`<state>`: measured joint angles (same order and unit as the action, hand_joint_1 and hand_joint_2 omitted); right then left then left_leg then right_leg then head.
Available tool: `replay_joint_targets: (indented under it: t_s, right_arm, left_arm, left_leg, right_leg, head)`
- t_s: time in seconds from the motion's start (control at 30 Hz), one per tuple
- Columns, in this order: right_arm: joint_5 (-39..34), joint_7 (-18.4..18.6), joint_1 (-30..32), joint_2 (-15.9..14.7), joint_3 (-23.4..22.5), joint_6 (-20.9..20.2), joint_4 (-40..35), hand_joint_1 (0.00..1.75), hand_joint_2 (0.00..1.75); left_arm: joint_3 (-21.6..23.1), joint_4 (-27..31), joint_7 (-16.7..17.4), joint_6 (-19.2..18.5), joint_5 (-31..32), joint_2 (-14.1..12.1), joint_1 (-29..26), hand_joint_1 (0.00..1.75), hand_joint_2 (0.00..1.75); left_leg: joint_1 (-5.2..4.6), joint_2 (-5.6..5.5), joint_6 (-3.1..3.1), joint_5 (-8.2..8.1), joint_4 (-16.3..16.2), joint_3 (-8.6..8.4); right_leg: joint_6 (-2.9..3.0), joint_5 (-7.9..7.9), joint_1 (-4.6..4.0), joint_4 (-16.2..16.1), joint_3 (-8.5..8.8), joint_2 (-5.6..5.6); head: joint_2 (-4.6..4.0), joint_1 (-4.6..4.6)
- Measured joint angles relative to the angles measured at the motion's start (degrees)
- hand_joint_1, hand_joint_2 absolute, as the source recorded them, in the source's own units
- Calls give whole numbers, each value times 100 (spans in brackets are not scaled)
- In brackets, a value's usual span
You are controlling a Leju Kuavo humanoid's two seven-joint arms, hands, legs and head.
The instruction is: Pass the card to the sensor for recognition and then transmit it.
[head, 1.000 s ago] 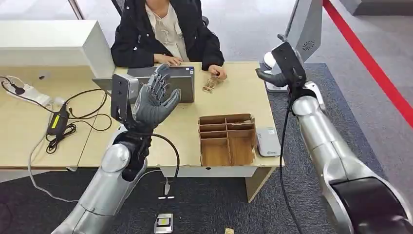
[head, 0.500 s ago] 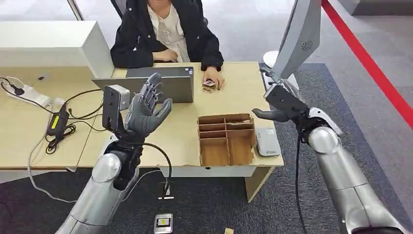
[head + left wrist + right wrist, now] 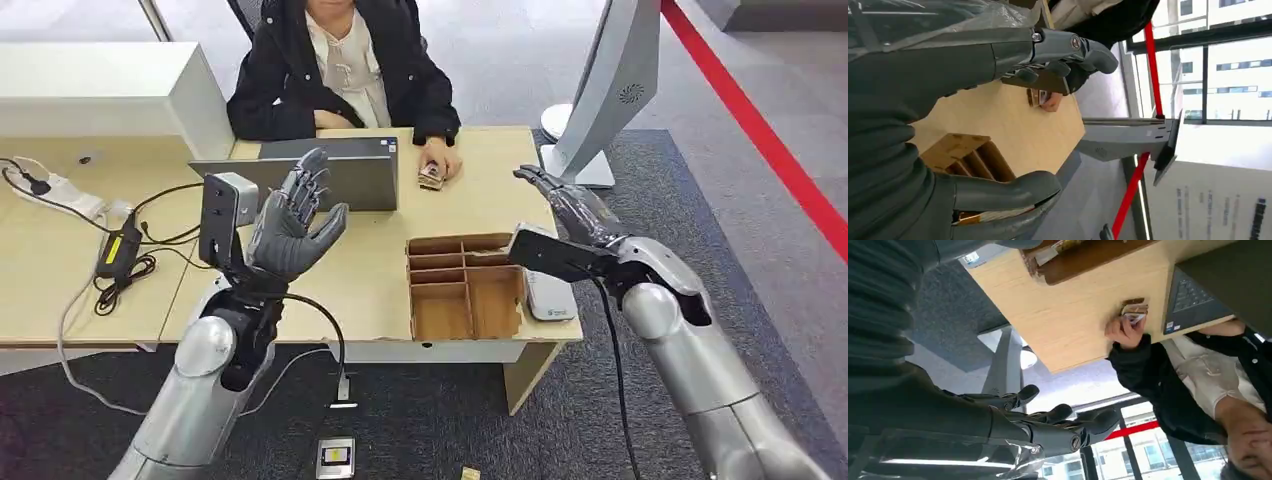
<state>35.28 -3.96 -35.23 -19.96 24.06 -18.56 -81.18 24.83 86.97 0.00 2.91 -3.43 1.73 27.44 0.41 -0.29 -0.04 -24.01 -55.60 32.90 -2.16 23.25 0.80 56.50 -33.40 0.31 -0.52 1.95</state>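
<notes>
No writing or brand was legible to me anywhere. My left hand [image 3: 293, 228] stood raised left of centre, fingers spread and holding nothing, slightly lower than half a second earlier. My right hand [image 3: 572, 207] had dropped from the upper right to right of centre, fingers spread and empty, above the pale sensor [image 3: 549, 291] at the worktop [image 3: 380, 265] edge beside the cardboard divider box [image 3: 466, 285]. The card [image 3: 431, 176] lay near top centre under the person's hand [image 3: 441, 160], by the laptop [image 3: 345, 178].
</notes>
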Motion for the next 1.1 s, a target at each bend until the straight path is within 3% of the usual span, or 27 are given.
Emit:
replay_joint_targets:
  t_s: [0.17,0.4,1.1]
  right_arm:
    - [183,-9,4,2,63,63,41,0,175]
    - [608,-9,-104,133,153,645,597,0,175]
    - [879,227,-32,468,433,826,1336,0,175]
  left_arm:
    - [-39,68,7,-33,4,-2,-16,0,175]
    - [-39,125,68,-35,52,0,-10,0,175]
    - [-4,87,68,-52,-101,87,197,0,175]
  left_leg:
    - [0,0,0,0,0,1]
    - [0,-1,0,0,0,2]
    - [0,2,0,0,-1,1]
  right_leg:
    - [0,0,0,0,1,0]
    - [0,0,0,0,1,-2]
    - [0,0,0,-1,-2,-1]
  head:
    - [0,0]
    - [0,0]
    - [0,2]
